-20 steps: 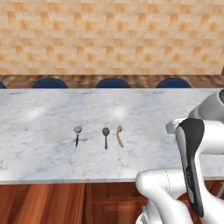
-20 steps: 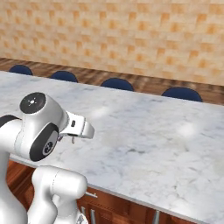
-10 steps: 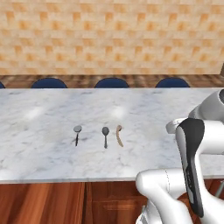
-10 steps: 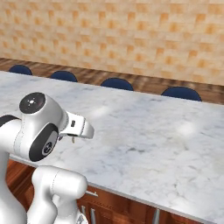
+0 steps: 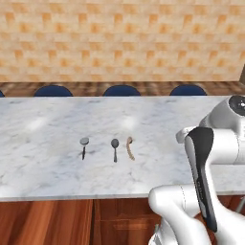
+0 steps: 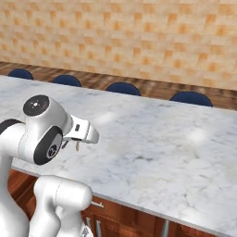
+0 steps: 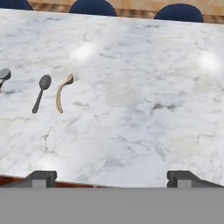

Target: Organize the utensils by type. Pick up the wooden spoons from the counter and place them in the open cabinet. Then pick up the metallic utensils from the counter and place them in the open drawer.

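On the marble counter (image 5: 43,143) lie three utensils in a row. A tan wooden spoon (image 5: 130,148) is the rightmost, and its curved handle also shows in the hand view (image 7: 61,94). Left of it is a dark grey metallic spoon (image 5: 115,149) (image 7: 40,92). Further left is a lighter silver-headed one (image 5: 83,146), cut off at the hand view's left edge (image 7: 3,75). My gripper (image 7: 112,177) hovers above the counter's near edge, to the right of the utensils. It is open, with nothing between its fingertips (image 7: 42,176). The cabinet and drawer are in view.
Blue stools (image 5: 121,90) (image 6: 122,88) line the counter's far side before a tan tiled wall. Reddish-brown fronts (image 5: 48,220) with silver handles (image 6: 96,203) sit under the near edge. Bare marble (image 6: 166,148) stretches to the right of the utensils.
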### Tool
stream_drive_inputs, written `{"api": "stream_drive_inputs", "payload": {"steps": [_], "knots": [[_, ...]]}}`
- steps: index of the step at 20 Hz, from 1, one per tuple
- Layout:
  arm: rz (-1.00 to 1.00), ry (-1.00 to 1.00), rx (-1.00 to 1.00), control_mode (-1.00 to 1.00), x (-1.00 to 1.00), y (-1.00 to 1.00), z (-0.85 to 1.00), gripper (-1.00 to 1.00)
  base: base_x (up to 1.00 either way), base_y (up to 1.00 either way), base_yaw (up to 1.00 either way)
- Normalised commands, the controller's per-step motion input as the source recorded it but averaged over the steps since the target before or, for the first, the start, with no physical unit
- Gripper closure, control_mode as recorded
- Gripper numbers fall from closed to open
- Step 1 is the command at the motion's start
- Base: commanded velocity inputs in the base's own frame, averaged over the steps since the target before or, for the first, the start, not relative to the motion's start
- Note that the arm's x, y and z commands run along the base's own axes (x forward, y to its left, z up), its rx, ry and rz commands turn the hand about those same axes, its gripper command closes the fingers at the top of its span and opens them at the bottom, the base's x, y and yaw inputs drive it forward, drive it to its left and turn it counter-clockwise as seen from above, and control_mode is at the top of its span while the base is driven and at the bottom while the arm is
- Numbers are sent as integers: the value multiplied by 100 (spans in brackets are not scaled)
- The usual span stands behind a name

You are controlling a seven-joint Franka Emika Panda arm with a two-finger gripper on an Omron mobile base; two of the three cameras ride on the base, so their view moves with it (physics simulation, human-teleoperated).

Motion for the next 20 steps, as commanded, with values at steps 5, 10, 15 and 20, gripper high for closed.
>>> {"api": "stream_drive_inputs", "payload": {"steps": [5, 10, 15, 20], "knots": [[-12, 1, 0, -100, 69, 57, -25, -100, 0, 0, 0], [-13, 14, 7, -100, 65, 62, -35, -100, 0, 0, 0], [-1, 28, 16, -100, 58, 42, -35, -100, 0, 0, 0], [2, 26, 12, -100, 54, 28, -36, -100, 0, 0, 0]]}}
